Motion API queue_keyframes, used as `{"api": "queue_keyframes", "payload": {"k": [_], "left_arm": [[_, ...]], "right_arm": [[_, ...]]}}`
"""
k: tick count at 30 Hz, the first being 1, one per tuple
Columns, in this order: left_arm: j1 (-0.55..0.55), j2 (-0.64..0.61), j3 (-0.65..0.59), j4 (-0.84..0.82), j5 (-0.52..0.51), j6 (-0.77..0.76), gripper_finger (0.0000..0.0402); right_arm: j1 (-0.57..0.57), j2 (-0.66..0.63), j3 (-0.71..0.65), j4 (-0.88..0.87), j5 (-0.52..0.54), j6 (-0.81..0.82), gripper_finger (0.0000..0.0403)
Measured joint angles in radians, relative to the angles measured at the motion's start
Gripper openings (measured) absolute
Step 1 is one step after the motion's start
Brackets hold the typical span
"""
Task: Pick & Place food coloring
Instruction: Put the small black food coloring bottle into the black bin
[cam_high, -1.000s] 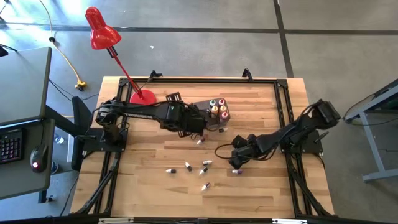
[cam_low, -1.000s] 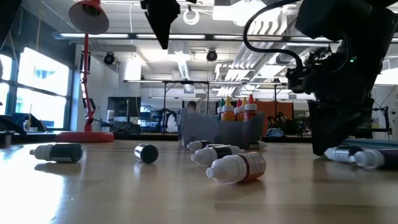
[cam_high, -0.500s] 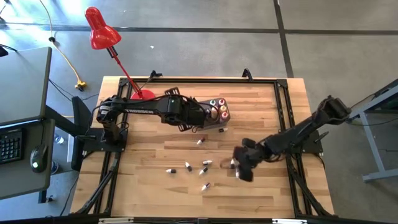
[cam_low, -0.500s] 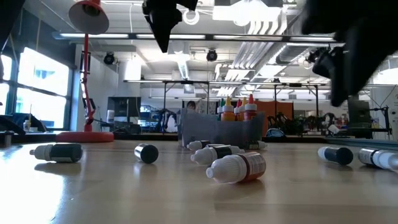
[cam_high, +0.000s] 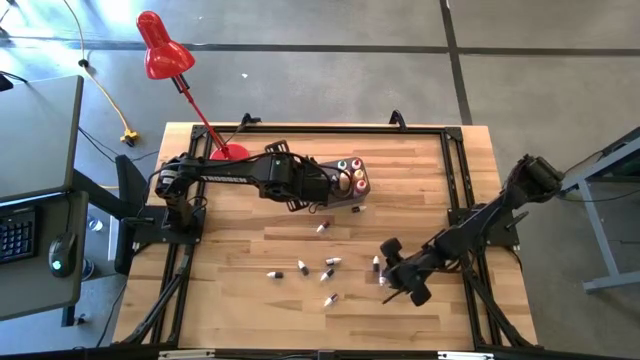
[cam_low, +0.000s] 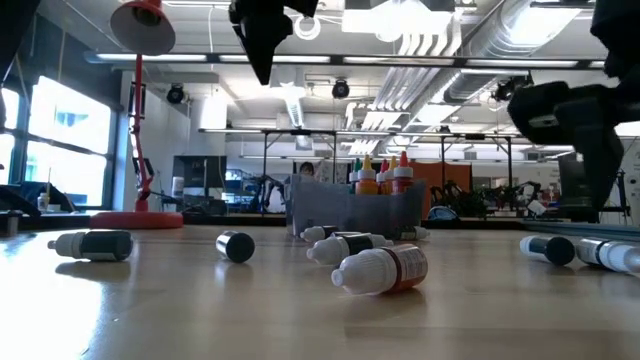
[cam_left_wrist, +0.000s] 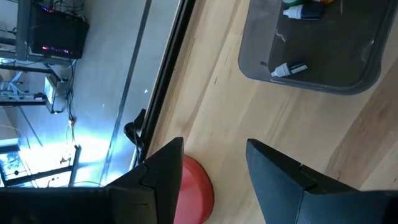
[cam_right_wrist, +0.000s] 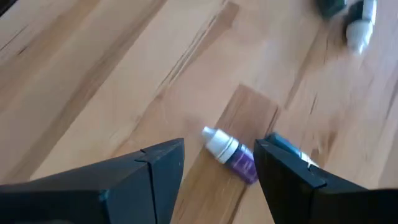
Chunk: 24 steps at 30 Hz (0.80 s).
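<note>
The right gripper (cam_right_wrist: 214, 171) hangs with fingers apart, empty, over a purple bottle (cam_right_wrist: 233, 157) lying on the table (cam_right_wrist: 93, 81). The bottle looks light, smooth and apt to roll, so it is best pinched across its body, not its cap.

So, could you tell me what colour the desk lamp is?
Red lamp, clearest in the high view.

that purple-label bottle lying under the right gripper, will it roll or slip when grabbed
Probably apt to roll: the purple-label bottle lies on its side on the smooth wood table, and its body looks round. It likely weighs little, being tiny between the open right gripper fingers. The tapered white cap may slip, so the labelled body seems the safer grip.
</note>
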Motion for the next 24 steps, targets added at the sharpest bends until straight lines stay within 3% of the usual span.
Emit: {"api": "queue_keyframes", "payload": {"k": [6,10,18,24], "left_arm": [[0.0,0.0,0.0,0.0,0.001,0.0,0.0169],[0.0,0.0,0.0,0.0,0.008,0.0,0.0169],[0.0,0.0,0.0,0.0,0.047,-0.008,0.0169],[0.0,0.0,0.0,0.0,0.056,-0.056,0.0169]], "right_arm": [[-0.061,0.0,-0.107,0.229,-0.055,-0.063,0.0188],[-0.095,0.0,-0.163,0.245,-0.117,-0.087,0.0188],[-0.099,-0.002,-0.242,0.312,-0.073,-0.13,0.0188],[-0.1,0.0,-0.251,0.413,-0.004,0.154,0.0188]]}}
